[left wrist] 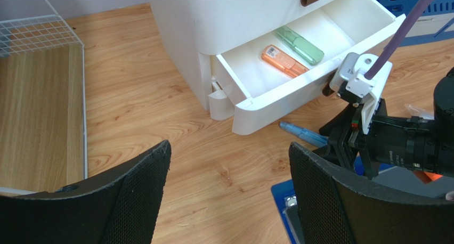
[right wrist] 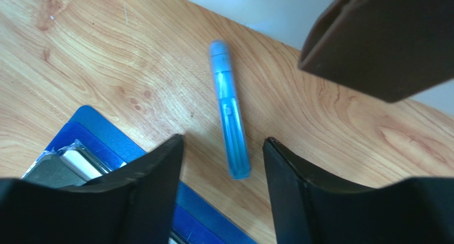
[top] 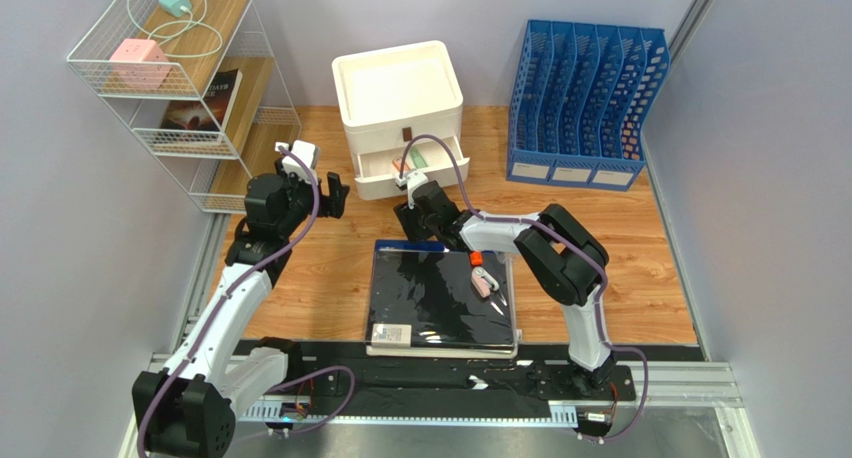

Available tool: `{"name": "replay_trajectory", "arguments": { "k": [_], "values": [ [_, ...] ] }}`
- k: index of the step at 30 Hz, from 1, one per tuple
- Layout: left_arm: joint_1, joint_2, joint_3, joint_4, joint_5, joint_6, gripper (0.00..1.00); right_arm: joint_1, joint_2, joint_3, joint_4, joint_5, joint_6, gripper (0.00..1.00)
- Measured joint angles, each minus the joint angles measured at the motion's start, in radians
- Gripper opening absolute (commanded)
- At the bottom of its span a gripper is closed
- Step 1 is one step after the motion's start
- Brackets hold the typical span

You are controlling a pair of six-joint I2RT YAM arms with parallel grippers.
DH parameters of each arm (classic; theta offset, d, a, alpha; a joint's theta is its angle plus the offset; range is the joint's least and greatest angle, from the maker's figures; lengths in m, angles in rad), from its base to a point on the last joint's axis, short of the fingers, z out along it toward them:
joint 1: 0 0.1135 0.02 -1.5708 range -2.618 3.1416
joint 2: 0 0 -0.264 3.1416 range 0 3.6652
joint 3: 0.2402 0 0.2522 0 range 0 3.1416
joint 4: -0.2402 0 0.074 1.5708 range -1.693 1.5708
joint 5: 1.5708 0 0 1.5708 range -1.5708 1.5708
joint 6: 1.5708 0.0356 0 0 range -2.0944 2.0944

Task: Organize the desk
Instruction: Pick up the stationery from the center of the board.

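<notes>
The desk (top: pixel 640 268) is a light wooden tabletop. A translucent blue pen-like stick (right wrist: pixel 230 111) lies on it just in front of the white drawer unit (top: pixel 400 93); it also shows in the left wrist view (left wrist: pixel 303 133). My right gripper (right wrist: pixel 224 143) is open and low over the stick, whose near end lies between the fingertips without touching them. In the top view this gripper (top: pixel 412 216) is in front of the open drawer (left wrist: pixel 288 103). The drawer holds an orange stick (left wrist: pixel 284 61) and a green one (left wrist: pixel 300 45). My left gripper (left wrist: pixel 229 148) is open and empty, left of the drawer unit (top: pixel 335 196).
A black folder on a blue board (top: pixel 435 288) lies mid-desk with a small pink item (top: pixel 483 283) on it. A blue file rack (top: pixel 585 103) stands back right. A white wire shelf (top: pixel 190 88) with boxes and a book stands at the left.
</notes>
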Motion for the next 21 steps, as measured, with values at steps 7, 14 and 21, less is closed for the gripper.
{"name": "replay_trajectory", "arguments": {
  "k": [7, 14, 21],
  "values": [
    [0.0, -0.006, 0.0, 0.0, -0.001, 0.0, 0.86, 0.027, -0.002, -0.011, 0.022, 0.005, 0.011, 0.52],
    [0.0, -0.008, -0.001, 0.0, -0.001, 0.0, 0.86, 0.044, -0.002, -0.011, 0.019, 0.031, 0.012, 0.44],
    [0.0, -0.008, -0.011, -0.001, 0.0, 0.002, 0.86, 0.044, 0.0, -0.011, 0.021, 0.1, 0.035, 0.51]
  ]
}}
